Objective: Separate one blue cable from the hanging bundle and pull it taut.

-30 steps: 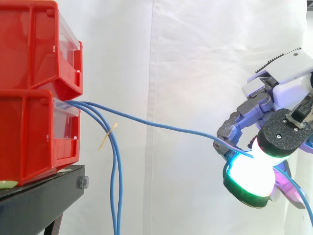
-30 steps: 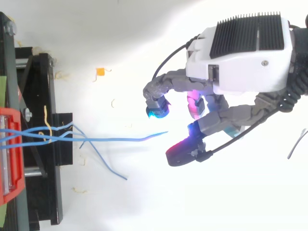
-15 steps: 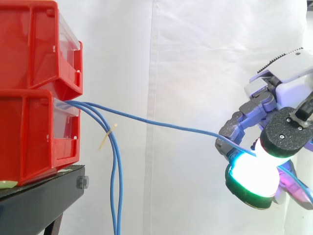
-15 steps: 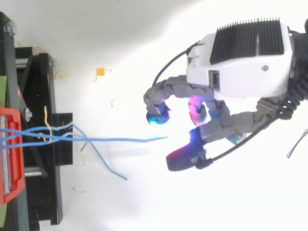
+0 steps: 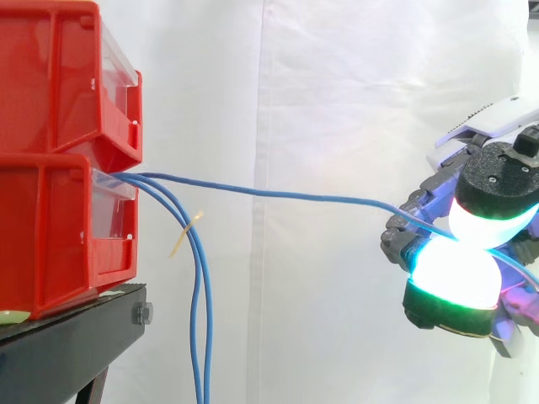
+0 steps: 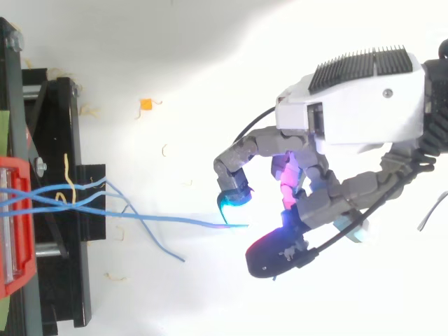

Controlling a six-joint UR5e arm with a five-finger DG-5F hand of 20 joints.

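1. The robot's jointed grey hand [image 5: 497, 187] sits at the right edge of the side view. Its glowing pads [image 5: 450, 271] are pinched on one thin blue cable [image 5: 278, 194].
2. That cable runs from the stacked red plastic bins [image 5: 59, 160] at the left across mid-frame to the hand. It is lifted clear of the other blue cables [image 5: 200, 320], which hang beside the black stand [image 5: 67, 345].
3. Separation looks done, and the step in hand is the pull. The line shows a faint bow.
4. The next move probably calls for a firm pinch and a draw further right.

Robot hand [image 6: 350, 112] withdrew (rightward); blue cable [image 5: 278, 194] seemingly tauter.
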